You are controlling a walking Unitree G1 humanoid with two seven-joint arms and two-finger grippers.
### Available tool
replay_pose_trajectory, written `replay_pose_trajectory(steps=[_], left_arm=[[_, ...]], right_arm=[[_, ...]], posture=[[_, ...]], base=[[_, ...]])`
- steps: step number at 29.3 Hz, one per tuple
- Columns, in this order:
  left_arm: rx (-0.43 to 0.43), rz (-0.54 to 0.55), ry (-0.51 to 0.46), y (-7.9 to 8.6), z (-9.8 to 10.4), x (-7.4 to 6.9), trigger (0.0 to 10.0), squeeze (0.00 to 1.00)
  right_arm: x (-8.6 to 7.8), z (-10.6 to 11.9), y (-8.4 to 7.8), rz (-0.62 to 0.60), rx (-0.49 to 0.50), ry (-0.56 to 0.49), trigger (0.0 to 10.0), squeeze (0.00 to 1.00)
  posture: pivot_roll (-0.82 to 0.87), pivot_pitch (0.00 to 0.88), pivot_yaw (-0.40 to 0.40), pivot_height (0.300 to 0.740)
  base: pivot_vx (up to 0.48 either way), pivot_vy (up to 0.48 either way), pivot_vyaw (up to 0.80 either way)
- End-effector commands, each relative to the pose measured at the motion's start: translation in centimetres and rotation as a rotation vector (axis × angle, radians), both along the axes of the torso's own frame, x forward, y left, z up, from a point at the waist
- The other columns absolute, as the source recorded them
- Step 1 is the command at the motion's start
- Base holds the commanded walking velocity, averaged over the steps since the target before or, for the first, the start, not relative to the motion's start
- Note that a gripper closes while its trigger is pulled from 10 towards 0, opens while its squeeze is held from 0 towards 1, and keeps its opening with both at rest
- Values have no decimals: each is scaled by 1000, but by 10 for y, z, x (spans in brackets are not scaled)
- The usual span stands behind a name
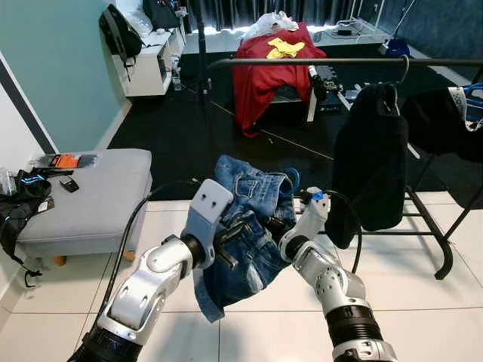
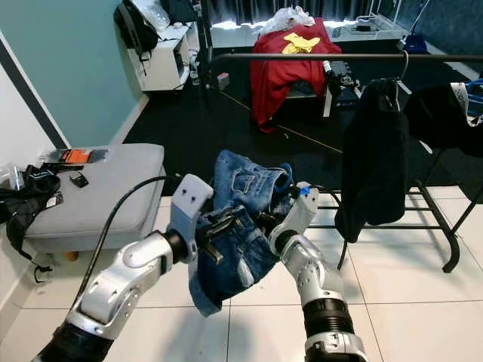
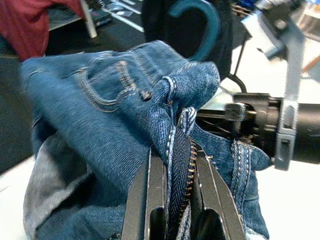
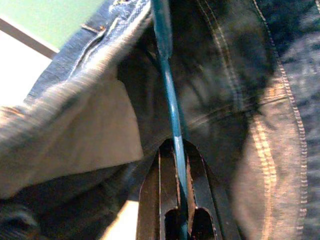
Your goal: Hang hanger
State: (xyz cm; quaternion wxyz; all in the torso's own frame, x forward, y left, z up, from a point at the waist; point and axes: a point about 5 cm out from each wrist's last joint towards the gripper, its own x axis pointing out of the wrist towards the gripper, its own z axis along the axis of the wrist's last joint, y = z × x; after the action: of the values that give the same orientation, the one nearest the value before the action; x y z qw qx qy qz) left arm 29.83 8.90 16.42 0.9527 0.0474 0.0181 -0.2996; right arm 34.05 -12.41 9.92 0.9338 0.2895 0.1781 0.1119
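Blue jeans (image 1: pixel 245 226) are draped over a teal hanger whose hook (image 1: pixel 293 179) sticks up behind the waistband. My left gripper (image 3: pixel 175 160) is shut on the jeans' zip fly, in front of my chest. My right gripper (image 4: pixel 175 147) is shut on the thin teal hanger bar (image 4: pixel 167 85) under the denim, just right of the left one (image 1: pixel 229 240). The black clothes rail (image 1: pixel 317 62) runs across the upper right, above and beyond the jeans. A black garment (image 1: pixel 370 162) hangs from it on its own hanger.
The rack's black foot bars (image 1: pixel 434 234) lie on the white tiles at right. A grey ottoman (image 1: pixel 90 192) with small items stands at left. Further back, a red cloth (image 1: pixel 268 72) covers some furniture and a white shelf (image 1: pixel 151 64) stands by the green wall.
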Motion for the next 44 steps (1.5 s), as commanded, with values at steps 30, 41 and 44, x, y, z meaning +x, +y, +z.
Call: replay_pose_trajectory(steps=[30,41,44], left_arm=[[-106,22,-18,-2,11,-1,10000,0],[-116,30,-19,2,11,1,10000,404],[-134,8,-1,0,10,-1,10000,1000]], right_arm=[[8,4,-27,-148,67,39,10000,0],[8,4,-29,-145,59,36,10000,0],[8,4,-29,-143,51,36,10000,0]], posture=[[123,43,51,740],[118,44,46,740],[106,51,39,740]], base=[[0,0,0],[0,0,0],[0,0,0]])
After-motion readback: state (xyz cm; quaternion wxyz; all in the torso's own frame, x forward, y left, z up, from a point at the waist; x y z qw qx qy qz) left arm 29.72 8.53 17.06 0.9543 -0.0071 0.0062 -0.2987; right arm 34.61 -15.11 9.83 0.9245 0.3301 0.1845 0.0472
